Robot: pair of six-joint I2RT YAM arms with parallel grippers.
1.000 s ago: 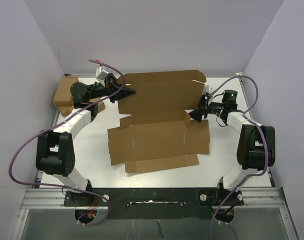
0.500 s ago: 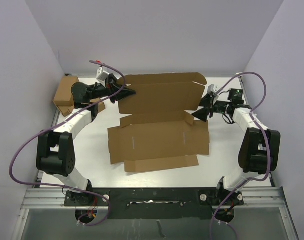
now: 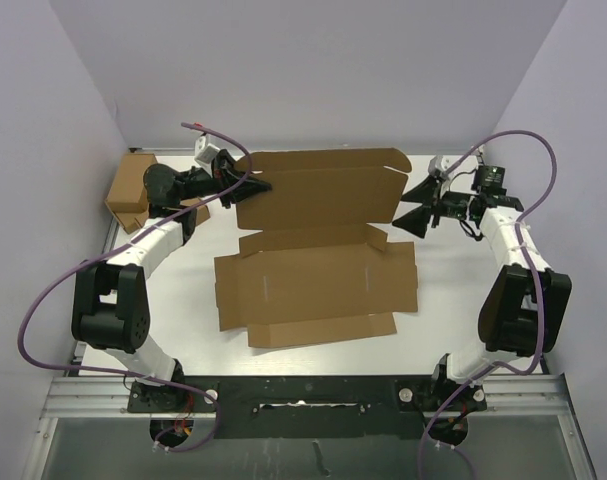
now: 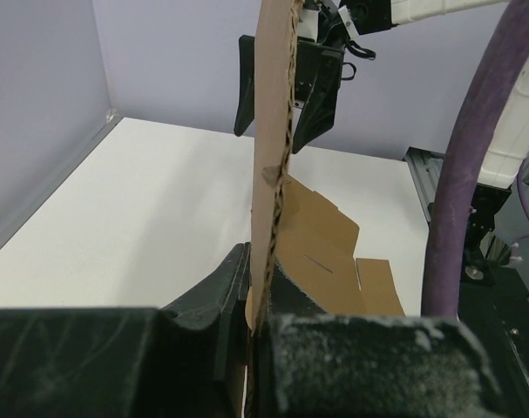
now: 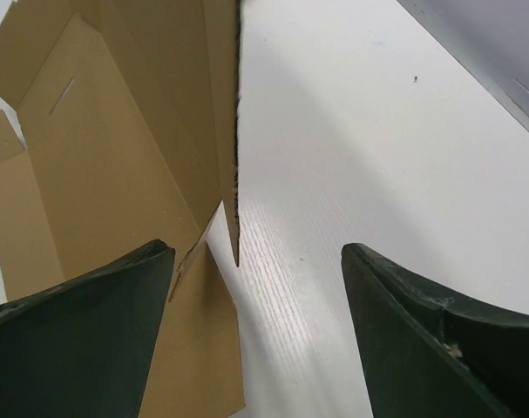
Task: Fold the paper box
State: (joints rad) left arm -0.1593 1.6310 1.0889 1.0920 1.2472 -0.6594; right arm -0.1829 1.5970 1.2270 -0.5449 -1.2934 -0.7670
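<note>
Paper box (image 3: 318,270): plain brown die-cut sheet, mid-worktop, only partly formed. The large front panel lies flat, with two short slits in it and a narrow flap along its near edge. A second narrow flap sits at the fold behind it. The rear panel is tipped up off the surface, with a rounded tab at its far right corner. The left wrist view shows that panel edge-on, with the corrugation visible, standing nearly upright.

Left fingers (image 4: 213,296): at the box's left rear edge, closed tight on the edge of the raised panel, one on each face.

Right fingers (image 5: 81,340): just off the box's right rear edge, spread wide, holding nothing. The raised panel's ragged right edge hangs in front of the gap between them, and I can see no contact.

Worktop (image 3: 453,290): white.

Small cardboard box (image 3: 128,190): brown, left of the paper box against the side wall, partly hidden behind the left arm.

Purple cable (image 3: 38,300): loops wide to the left of the paper box. A matching cable (image 3: 543,165) arches over the right arm on the box's right side.
</note>
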